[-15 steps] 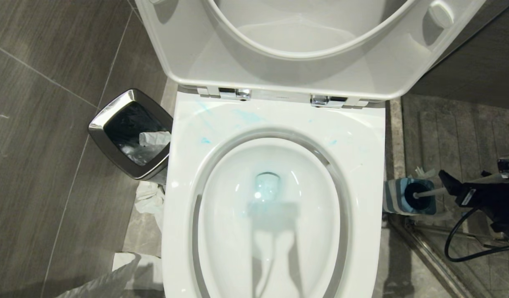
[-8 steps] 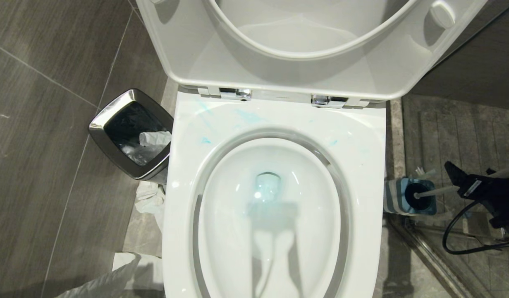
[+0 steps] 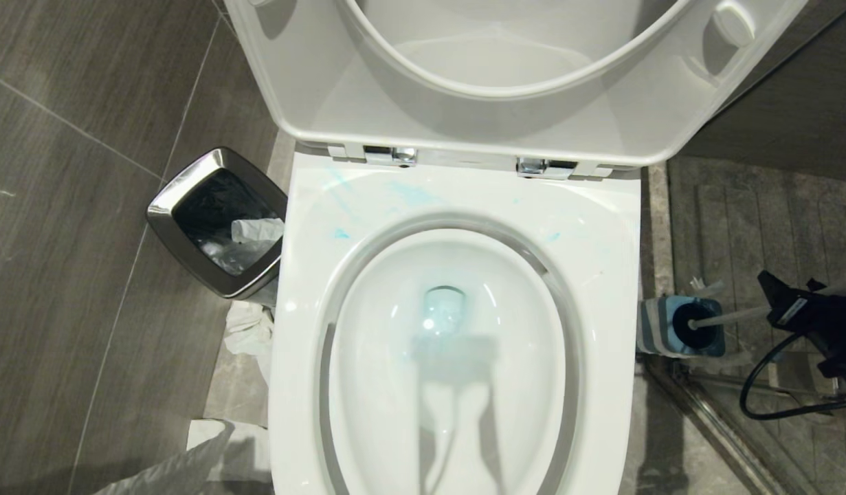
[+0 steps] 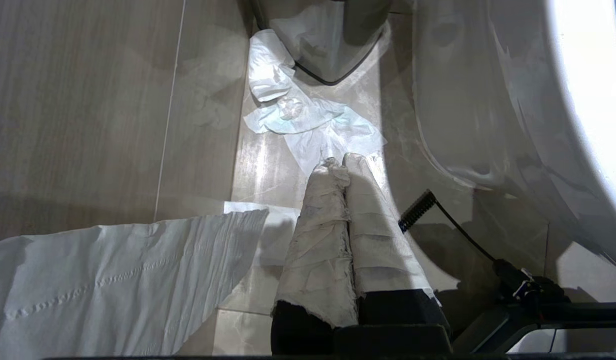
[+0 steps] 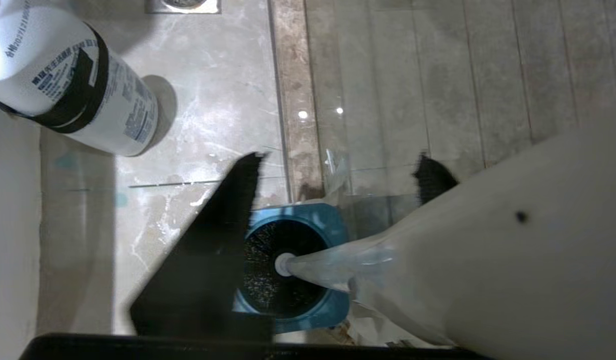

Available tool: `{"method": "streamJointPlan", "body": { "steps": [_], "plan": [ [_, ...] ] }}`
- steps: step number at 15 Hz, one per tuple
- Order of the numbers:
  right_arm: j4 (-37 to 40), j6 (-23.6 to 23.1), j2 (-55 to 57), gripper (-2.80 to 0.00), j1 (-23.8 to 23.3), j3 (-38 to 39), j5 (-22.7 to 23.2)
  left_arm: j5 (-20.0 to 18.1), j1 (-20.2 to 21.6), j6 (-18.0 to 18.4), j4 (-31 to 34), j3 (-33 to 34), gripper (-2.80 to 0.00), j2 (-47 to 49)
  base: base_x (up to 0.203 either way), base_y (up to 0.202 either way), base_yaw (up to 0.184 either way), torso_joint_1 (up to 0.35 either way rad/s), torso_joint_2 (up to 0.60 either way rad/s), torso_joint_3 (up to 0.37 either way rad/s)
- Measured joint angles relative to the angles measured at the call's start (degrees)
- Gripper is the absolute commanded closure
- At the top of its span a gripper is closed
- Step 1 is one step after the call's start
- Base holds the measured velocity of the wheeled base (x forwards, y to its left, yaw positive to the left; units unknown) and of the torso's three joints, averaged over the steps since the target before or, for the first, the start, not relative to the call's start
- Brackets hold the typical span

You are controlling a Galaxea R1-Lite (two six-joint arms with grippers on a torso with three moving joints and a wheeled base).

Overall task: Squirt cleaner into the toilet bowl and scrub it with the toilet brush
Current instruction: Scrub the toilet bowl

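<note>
The toilet brush [image 3: 728, 317] stands in its holder [image 3: 680, 326] on the floor beside the toilet bowl's [image 3: 457, 206] right edge, where the right gripper [image 5: 333, 170], jaws part-open, straddles its handle, ready to grasp and lift.

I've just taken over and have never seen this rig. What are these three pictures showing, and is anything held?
It is a wheeled robot with two arms. The wide picture looks down from its head at the open toilet bowl, which has blue streaks on its rim, and at a steel bin beside it. The other two pictures come from wrist cameras. The left claw, wrapped in paper, is shut and empty. The right claw is at the toilet brush, which sits in its blue holder; I cannot confirm a grip. A white bottle stands nearby.
</note>
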Motion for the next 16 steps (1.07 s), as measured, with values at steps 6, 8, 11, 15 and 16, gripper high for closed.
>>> {"method": "streamJointPlan", "body": {
  "steps": [6, 8, 11, 15, 16],
  "plan": [
    [-0.11, -1.08, 0.14, 0.0, 0.12, 0.37, 0.43, 0.0, 0.0, 0.0, -0.09, 0.0, 0.0, 0.0, 0.0, 0.0, 0.0, 0.0, 0.0, 0.0],
    [-0.11, -3.5, 0.14, 0.0, 0.67, 0.52, 0.4, 0.0, 0.0, 0.02, -0.09, 0.0, 0.0, 0.0, 0.0, 0.0, 0.0, 0.0, 0.0, 0.0],
    [-0.07, -5.83, -0.21, 0.0, 3.17, 0.8, 0.32, 0.0, 0.0, 0.02, -0.04, 0.0, 0.0, 0.0, 0.0, 0.0, 0.0, 0.0, 0.0, 0.0],
    [0.04, -8.87, -1.87, 0.0, 8.77, 3.02, 0.27, 0.0, 0.0, 0.04, -0.04, 0.0, 0.0, 0.0, 0.0, 0.0, 0.0, 0.0, 0.0, 0.0],
    [0.06, -8.98, -2.38, 0.0, 9.34, 3.12, 0.33, 0.0, 0.0, 0.01, -0.04, 0.0, 0.0, 0.0, 0.0, 0.0, 0.0, 0.0, 0.0, 0.0]
  ]
}}
